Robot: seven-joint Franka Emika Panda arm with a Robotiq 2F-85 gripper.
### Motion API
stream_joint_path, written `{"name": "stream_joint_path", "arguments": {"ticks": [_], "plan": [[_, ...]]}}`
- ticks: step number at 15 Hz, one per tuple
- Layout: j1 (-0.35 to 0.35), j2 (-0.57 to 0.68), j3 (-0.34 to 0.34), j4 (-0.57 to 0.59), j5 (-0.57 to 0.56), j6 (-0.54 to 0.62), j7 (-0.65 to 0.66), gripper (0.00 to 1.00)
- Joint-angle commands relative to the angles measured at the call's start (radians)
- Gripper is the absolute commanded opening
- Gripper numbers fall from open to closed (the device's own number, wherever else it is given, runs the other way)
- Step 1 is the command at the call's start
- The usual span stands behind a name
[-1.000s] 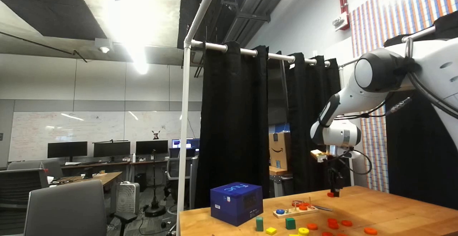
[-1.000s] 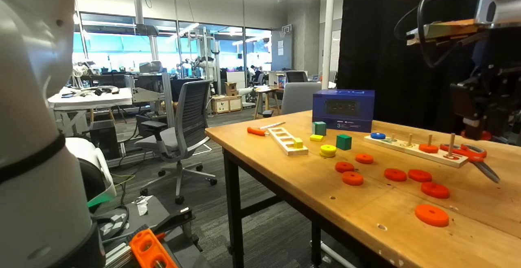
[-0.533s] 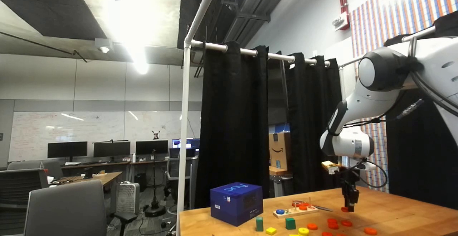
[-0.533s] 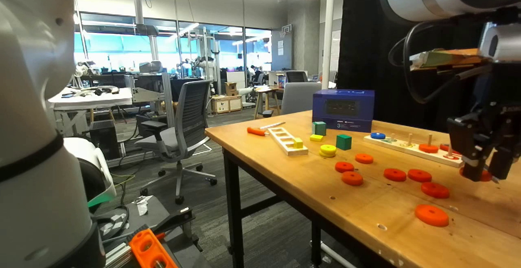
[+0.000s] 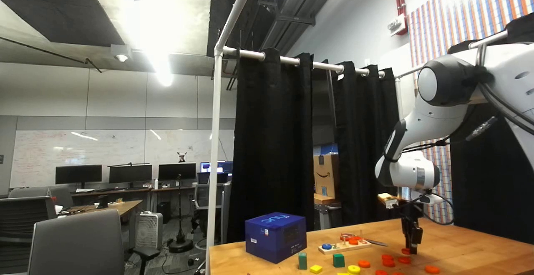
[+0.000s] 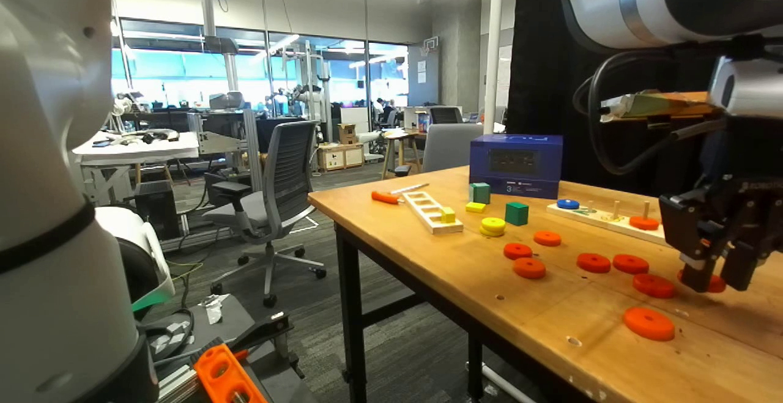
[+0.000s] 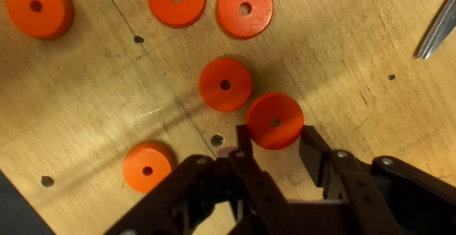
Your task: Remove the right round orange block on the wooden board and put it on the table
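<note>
Black jointed gripper pinching smooth orange-red round block, close to scuffed light tan wooden table, contact unclear, block's centre hole clear only in wrist view, pale pegged wooden board only in both exterior views

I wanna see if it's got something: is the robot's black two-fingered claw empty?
No, in the wrist view the claw pinches a round orange block between its fingers.

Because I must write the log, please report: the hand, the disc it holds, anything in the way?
Hand closed on orange disc. That disc low at table, contact unclear. Neighbouring disc close beside it, possibly in the way.
</note>
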Motion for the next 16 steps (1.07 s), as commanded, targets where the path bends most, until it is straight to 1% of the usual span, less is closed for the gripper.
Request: {"name": "stream_joint_path", "arguments": {"ticks": [1,2,5,6,8,10,14,16], "plan": [[-0.011,-0.024,0.005,-0.031,0.033,0.033,-0.038,0.65],[-0.012,-0.024,0.005,-0.034,0.036,0.036,-0.042,0.7],[-0.016,-0.029,0.003,-0.043,0.045,0.041,-0.054,0.95],[-0.017,-0.032,0.002,-0.046,0.047,0.041,-0.058,0.99],[-0.017,-0.056,-0.001,-0.061,0.041,0.036,-0.065,1.0],[-0.008,-0.11,-0.003,-0.085,0.01,0.014,-0.085,1.0],[0.014,-0.301,0.008,-0.18,-0.076,-0.047,-0.18,1.0],[0.025,-0.398,0.028,-0.214,-0.139,-0.12,-0.215,1.0]]}}
